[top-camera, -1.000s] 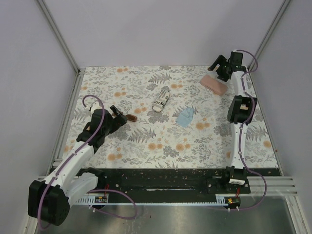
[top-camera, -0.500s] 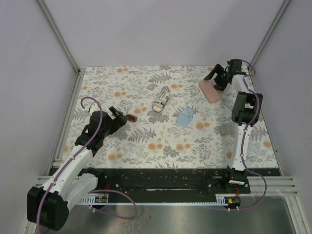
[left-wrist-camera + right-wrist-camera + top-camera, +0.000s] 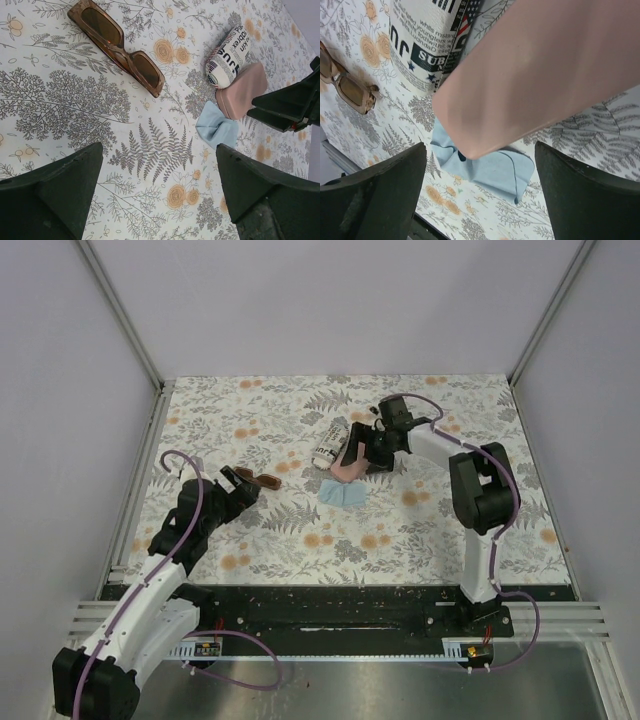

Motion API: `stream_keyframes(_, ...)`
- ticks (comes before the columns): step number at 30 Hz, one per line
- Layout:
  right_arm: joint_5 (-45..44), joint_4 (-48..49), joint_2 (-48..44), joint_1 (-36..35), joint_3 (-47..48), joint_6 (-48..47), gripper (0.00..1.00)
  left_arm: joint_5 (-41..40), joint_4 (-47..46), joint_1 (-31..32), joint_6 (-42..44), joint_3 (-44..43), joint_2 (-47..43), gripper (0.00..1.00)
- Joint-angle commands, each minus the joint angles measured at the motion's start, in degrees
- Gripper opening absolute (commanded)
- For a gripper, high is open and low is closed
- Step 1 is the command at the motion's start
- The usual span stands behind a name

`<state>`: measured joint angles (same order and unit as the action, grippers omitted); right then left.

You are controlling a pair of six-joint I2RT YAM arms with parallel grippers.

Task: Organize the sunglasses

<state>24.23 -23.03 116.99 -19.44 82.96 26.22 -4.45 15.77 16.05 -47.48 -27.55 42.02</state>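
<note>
The left arm (image 3: 165, 565) runs from its base at the near left corner up and rightward, forearm low; its wrist points to the right and the left gripper (image 3: 240, 483) is spread wide, the dark fingers (image 3: 55, 190) far apart; the right arm (image 3: 478, 540) rises straight from its base to a raised elbow, then bends leftward toward the middle; the right gripper (image 3: 366, 450) also stands wide apart, fingers (image 3: 375, 195) well separated.
</note>
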Motion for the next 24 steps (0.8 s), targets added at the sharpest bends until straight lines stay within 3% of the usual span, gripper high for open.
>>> stream_keyframes(1,-10.6,-1.7,-6.3,1.7,0.6,1.4,0.99,1.8,-1.4,0.0,-0.2,0.5,-1.1,0.99)
stream_keyframes(13,-33.4,-13.0,-5.4,1.4,9.9,22.5,0.99,4.2,-3.9,-0.1,0.2,0.3,2.0,0.99)
stream_keyframes(24,-38.5,-29.2,8.2,-1.3,29.9,28.6,0.99,5.7,-4.3,0.4,1.3,-1.0,4.8,0.99)
